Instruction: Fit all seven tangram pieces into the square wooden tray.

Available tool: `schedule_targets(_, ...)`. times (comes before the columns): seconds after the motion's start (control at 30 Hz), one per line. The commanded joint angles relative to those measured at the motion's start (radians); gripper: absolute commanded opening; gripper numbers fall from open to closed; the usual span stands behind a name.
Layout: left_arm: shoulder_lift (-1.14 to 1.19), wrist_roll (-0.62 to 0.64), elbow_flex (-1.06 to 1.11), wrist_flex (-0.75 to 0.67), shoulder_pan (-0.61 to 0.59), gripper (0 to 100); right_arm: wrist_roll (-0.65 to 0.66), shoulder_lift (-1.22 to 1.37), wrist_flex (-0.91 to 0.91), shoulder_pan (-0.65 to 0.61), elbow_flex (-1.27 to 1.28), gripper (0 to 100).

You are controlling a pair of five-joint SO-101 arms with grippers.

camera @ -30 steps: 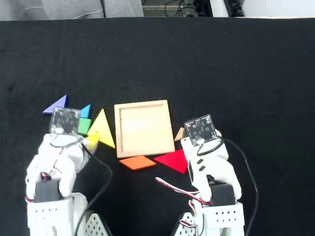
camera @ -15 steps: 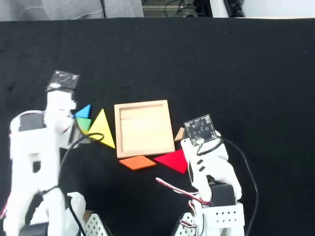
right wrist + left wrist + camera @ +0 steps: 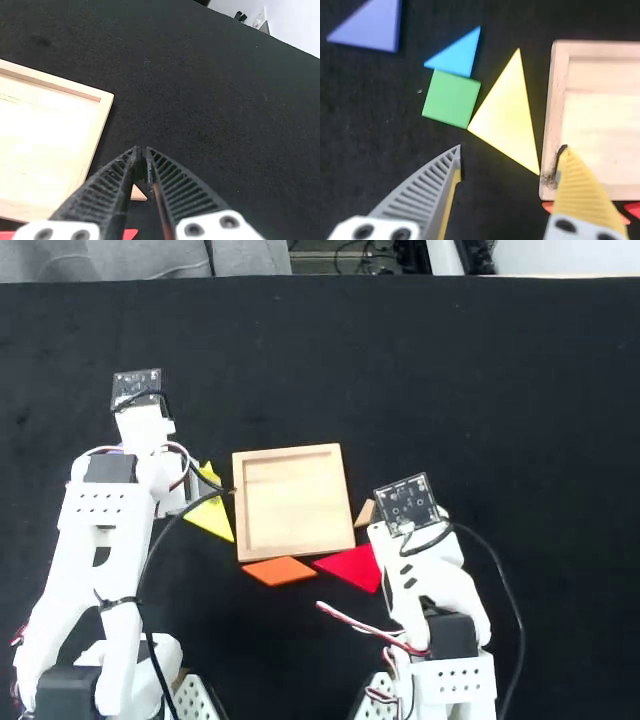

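The square wooden tray (image 3: pixel 290 500) lies empty at the table's middle. In the left wrist view my left gripper (image 3: pixel 510 150) hangs open above the near tip of the yellow triangle (image 3: pixel 510 115), which lies against the tray's left rim (image 3: pixel 551 115). Beyond it lie the green square (image 3: pixel 451 98), blue triangle (image 3: pixel 456 51) and purple triangle (image 3: pixel 370 25). An orange piece (image 3: pixel 280 569) and a red triangle (image 3: pixel 352 567) lie at the tray's front edge. My right gripper (image 3: pixel 140 150) is shut and holds nothing, over a small tan piece (image 3: pixel 137 192) by the tray's right front corner.
The left arm (image 3: pixel 110 510) stands tall over the left group of pieces and hides most of them in the high view. Black cloth covers the table, with wide bare room behind and to the right of the tray.
The left arm has risen and stretched forward over the left pieces, now covering the purple, blue and green ones in the high view. The right arm has kept still.
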Motion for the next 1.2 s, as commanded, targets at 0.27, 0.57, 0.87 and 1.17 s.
schedule_targets(0.27,-0.012,-0.043,0.101,-0.138,0.002,30,0.011,-0.068,0.008,-0.003,-0.002,2.3)
schedule_targets(0.57,-0.083,-0.170,0.348,-0.402,-0.001,30,0.077,-0.068,0.074,-0.009,-0.027,9.0)
schedule_targets(0.87,-0.704,-0.140,0.700,-0.532,-0.097,30,0.075,-0.053,0.175,-0.009,-0.176,9.2)
schedule_targets(1.17,-1.339,-0.129,0.998,-0.477,-0.082,30,0.052,0.496,0.282,-0.034,-0.579,9.2)
